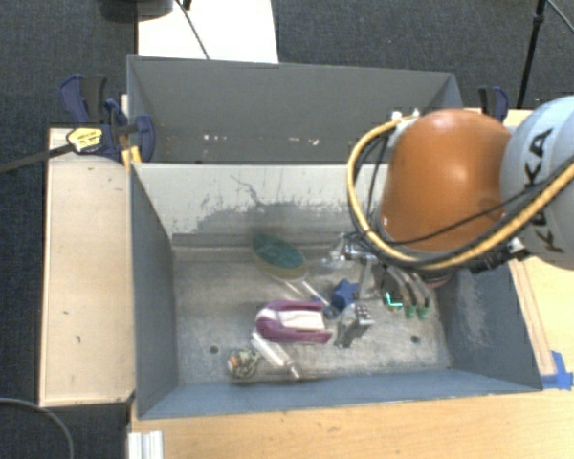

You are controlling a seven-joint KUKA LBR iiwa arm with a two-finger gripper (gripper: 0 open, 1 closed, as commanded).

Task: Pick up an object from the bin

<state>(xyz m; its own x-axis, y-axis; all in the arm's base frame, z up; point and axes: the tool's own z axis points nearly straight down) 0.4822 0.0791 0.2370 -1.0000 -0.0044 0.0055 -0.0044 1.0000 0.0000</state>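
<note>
Near the grey metal bin's [220, 208] right wall the gripper [352, 328], whether apart or together I cannot tell, is hanging beside a purple-and-white plastic tube [292, 321], probably light and slippery; grasp mid-body.

One each: teal oval [278, 252], purple object [292, 321], blue piece [342, 295], speckled lump [242, 361].

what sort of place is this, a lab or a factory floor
Most likely a robotics lab rigged for picking trials: a KUKA arm reaches into a grey bin of small odd things, a purple-and-white one among them, and cables trail over dark carpet around it.
</note>
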